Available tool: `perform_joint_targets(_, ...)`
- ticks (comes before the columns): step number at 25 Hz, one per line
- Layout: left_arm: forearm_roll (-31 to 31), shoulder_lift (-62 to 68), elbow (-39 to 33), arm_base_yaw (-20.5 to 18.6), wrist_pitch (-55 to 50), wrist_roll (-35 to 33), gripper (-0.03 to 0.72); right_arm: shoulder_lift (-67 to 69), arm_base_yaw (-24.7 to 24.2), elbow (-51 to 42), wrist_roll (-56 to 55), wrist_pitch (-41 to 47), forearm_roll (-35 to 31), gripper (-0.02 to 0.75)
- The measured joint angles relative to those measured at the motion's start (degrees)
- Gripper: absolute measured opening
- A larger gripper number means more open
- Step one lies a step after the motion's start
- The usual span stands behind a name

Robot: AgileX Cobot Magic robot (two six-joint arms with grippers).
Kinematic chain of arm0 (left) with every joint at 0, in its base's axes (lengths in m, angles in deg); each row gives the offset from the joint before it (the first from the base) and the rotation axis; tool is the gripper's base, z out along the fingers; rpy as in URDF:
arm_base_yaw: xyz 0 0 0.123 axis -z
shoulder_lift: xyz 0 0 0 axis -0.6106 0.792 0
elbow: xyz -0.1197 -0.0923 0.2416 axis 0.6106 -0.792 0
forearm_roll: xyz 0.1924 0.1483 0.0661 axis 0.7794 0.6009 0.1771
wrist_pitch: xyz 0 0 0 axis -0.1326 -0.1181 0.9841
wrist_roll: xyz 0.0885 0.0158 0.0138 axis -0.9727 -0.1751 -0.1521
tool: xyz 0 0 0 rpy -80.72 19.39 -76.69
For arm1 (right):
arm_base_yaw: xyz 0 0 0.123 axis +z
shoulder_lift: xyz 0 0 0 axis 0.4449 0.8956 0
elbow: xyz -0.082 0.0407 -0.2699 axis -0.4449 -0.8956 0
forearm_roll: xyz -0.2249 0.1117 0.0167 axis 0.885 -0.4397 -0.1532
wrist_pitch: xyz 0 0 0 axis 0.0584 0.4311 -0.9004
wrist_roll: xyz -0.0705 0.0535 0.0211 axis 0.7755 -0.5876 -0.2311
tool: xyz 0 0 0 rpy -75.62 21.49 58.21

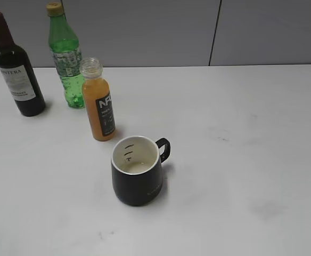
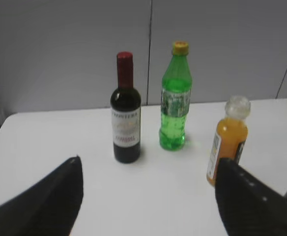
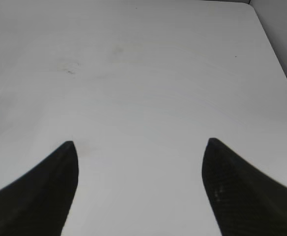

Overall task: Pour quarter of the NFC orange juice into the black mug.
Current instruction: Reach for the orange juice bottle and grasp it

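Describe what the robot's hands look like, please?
Only the fingers show. The left hand has two black, matte fingers tapering to blunt tips, one with a faintly dotted texture. The right hand looks alike: dark, curved, pointed fingers. No cables, markings or arms visible.

The small clear plastic bottle of orange juice carries a glossy black label. The squat black mug looks matt outside, smooth white inside. The dark glass wine bottle shines; the green translucent plastic bottle glistens. The white table looks smooth, faintly scuffed.

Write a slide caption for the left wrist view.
Open end effector faces dark glass wine bottle, green plastic bottle and uncapped orange juice bottle.
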Motion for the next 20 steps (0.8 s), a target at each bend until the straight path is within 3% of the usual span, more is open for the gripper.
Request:
perform_joint_targets(6, -13.37, 13.37, -1.66, 0.36, 19.74, -11.83, 0.646, 0.00, 0.00, 0.00, 0.00, 0.07, 0.00, 0.594)
perform_joint_targets(10, -16.63, 21.70, -4.20, 3.07, 31.32, -13.66, 0.646, 0.00, 0.00, 0.00, 0.00, 0.07, 0.00, 0.594)
perform_joint_targets(20, -17.33, 40.54, -11.83, 18.39, 59.42, -11.28, 0.645, 0.00, 0.00, 0.00, 0.00, 0.07, 0.00, 0.594)
